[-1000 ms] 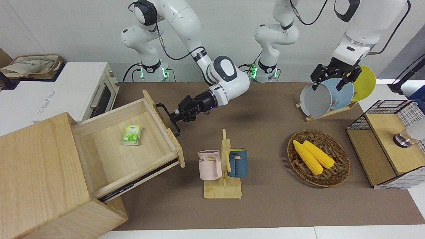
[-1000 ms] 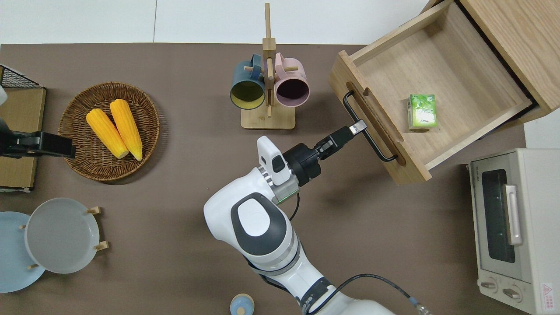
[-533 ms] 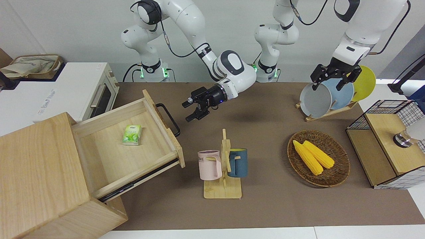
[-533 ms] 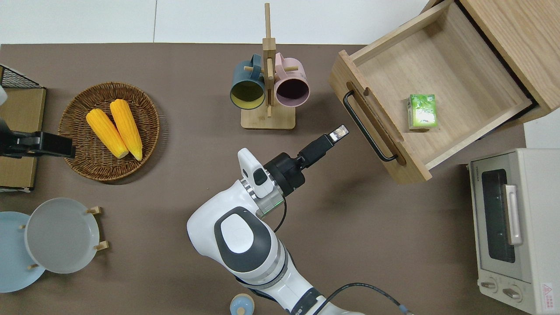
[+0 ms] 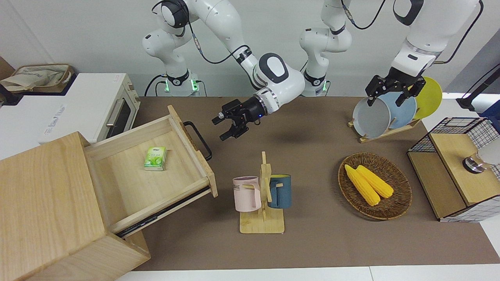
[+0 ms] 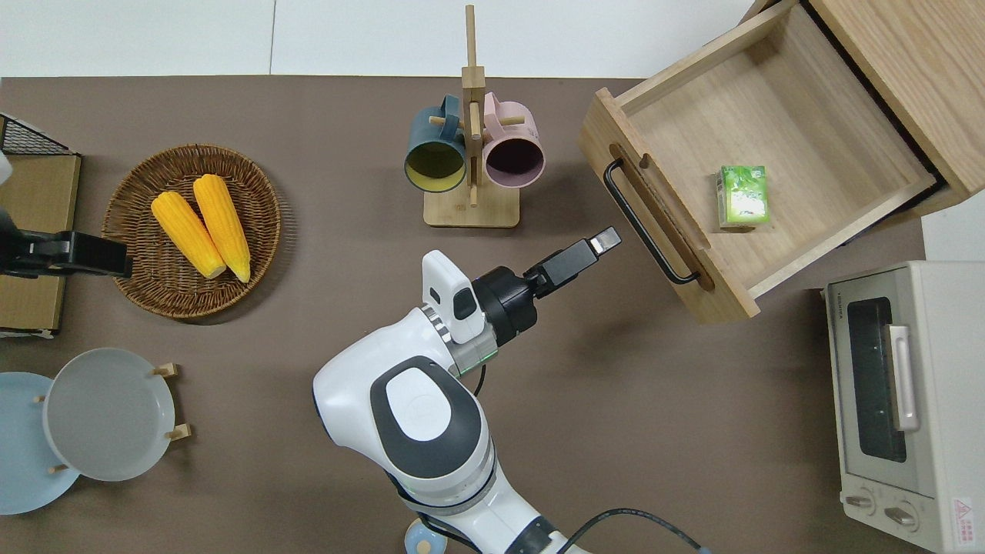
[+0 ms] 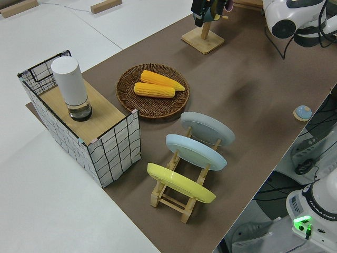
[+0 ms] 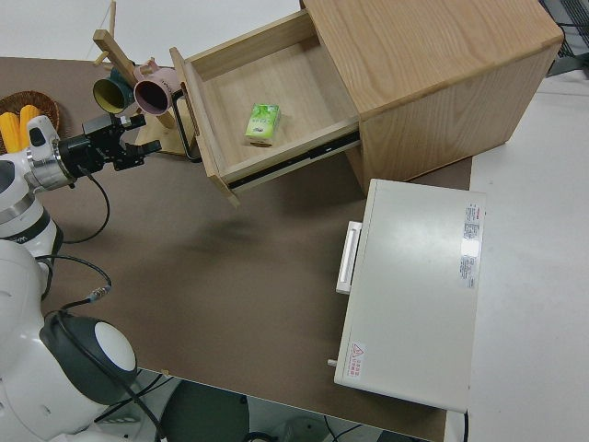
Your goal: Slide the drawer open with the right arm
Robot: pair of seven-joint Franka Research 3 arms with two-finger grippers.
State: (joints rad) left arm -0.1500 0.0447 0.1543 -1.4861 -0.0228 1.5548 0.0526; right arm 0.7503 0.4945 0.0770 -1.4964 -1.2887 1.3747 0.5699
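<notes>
The pale-wood drawer [image 5: 156, 183] stands pulled far out of the big cabinet [image 5: 43, 195], with a small green packet [image 5: 155, 158] on its floor. Its black bar handle [image 5: 199, 138] is free. My right gripper [image 5: 218, 128] is open and empty, in the air a short way off the handle, pointing at it. In the overhead view the right gripper [image 6: 608, 238] is over bare table between the handle [image 6: 646, 227] and the mug rack. The drawer [image 8: 285, 92] and right gripper [image 8: 138, 133] also show in the right side view. My left arm is parked, its gripper [image 5: 384, 99] open.
A wooden mug rack [image 5: 262, 195] with a pink and a blue mug stands near the drawer's corner. A white toaster oven [image 5: 97, 105] sits beside the cabinet, nearer the robots. A basket of corn [image 5: 375, 185], a plate rack [image 5: 386, 111] and a wire-grid box [image 5: 457, 171] are toward the left arm's end.
My right gripper was at the drawer handle; it has come off it and drawn back and up, open. The drawer has stayed pulled out.
</notes>
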